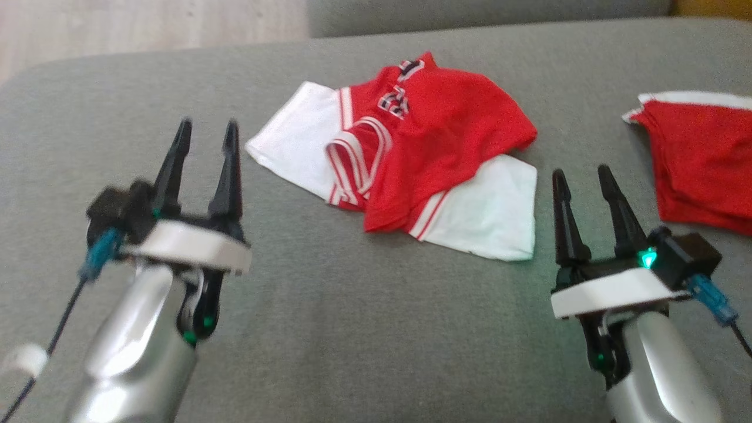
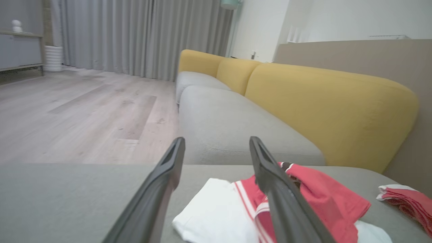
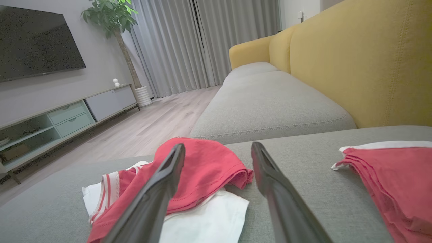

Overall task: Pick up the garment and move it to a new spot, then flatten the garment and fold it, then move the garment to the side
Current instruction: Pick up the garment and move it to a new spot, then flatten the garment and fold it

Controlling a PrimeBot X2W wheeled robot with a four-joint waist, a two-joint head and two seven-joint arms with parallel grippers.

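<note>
garment [image 1: 446, 135]: soft matt knit cloth | sofa seat [image 1: 352, 329]: grey coarse-woven cloth, matt | left gripper [image 1: 208, 123]: matt black plastic | forearm [image 1: 135, 346]: glossy silver shell | floor [image 2: 84, 111]: smooth pale wood

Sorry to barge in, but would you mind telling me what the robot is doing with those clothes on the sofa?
A two-armed robot is working over a grey sofa cushion. A red and white garment lies rumpled in the middle, not yet flattened or folded. The left claw and right claw hover open on either side, short of it, holding nothing. A second red garment, which looks folded, lies off to the right.
</note>
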